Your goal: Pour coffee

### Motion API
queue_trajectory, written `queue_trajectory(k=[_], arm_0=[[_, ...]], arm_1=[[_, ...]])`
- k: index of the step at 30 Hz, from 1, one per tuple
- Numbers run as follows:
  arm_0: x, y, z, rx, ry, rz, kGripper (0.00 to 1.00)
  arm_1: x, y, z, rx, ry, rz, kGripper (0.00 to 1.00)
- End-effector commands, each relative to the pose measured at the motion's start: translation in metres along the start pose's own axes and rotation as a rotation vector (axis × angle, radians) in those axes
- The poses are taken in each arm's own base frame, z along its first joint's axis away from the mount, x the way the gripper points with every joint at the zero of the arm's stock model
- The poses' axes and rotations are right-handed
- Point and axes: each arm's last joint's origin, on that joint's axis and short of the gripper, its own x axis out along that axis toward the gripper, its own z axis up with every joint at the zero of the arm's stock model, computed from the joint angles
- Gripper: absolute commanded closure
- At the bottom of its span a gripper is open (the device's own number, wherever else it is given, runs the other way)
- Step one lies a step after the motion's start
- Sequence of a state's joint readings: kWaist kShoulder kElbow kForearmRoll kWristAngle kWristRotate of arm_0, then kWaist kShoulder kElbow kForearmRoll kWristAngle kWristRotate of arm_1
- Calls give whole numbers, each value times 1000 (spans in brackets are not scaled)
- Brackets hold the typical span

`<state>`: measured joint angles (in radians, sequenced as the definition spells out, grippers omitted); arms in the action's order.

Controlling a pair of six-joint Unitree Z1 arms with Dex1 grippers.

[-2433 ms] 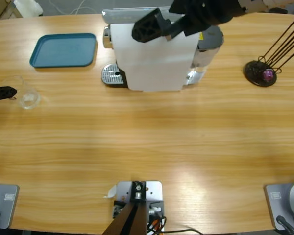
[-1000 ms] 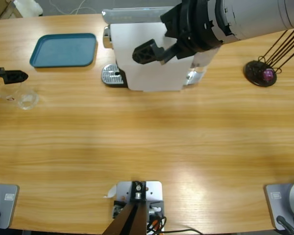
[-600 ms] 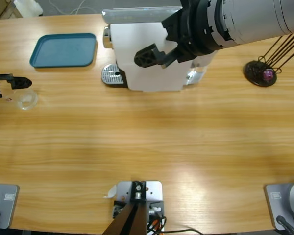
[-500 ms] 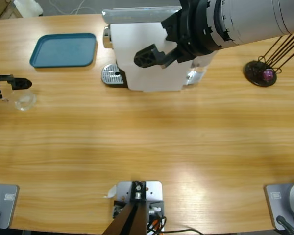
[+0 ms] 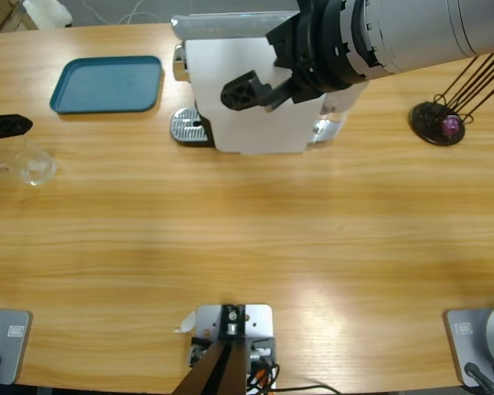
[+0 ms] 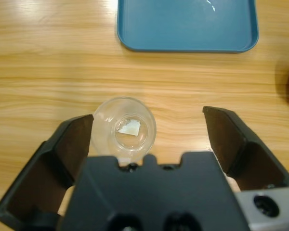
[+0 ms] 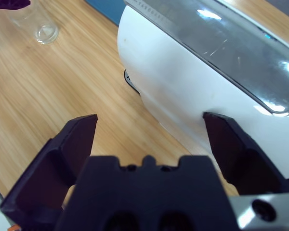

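Wooden worktop (image 5: 247, 230) holds a white coffee machine (image 5: 255, 90) at top-middle, blue tray (image 5: 107, 83) to its left. Glass tumbler (image 6: 124, 127) sits at far left edge, upright, w/ only a small white scrap (image 6: 129, 128) in it. Left tool (image 6: 154, 132) hovers over it, jaws wide, not gripping. Right tool (image 7: 149, 134) wide too, above the machine. Judging by this, pouring not yet begun: grasp, carry, pour all remain.
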<state>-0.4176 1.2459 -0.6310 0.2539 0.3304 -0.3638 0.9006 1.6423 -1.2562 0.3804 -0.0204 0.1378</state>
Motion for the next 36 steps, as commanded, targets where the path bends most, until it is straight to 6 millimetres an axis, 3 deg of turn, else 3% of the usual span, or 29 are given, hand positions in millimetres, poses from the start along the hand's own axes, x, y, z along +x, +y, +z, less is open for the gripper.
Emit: queue_trajectory(k=[1,25,30,34,36], arm_0=[[16,12,-22,2,113,77,9],[60,9,-10,-9,191,124,17],[63,8,-10,-2,199,106,245],[59,15,-12,-34,202,72,564],[57,17,-12,-39,193,70,804]], arm_1=[[17,1,-14,8,66,8,0],[25,2,-14,9,77,26,0],[24,2,-14,9,75,26,0],[23,2,-15,12,73,24,0],[23,1,-15,13,74,24,0]])
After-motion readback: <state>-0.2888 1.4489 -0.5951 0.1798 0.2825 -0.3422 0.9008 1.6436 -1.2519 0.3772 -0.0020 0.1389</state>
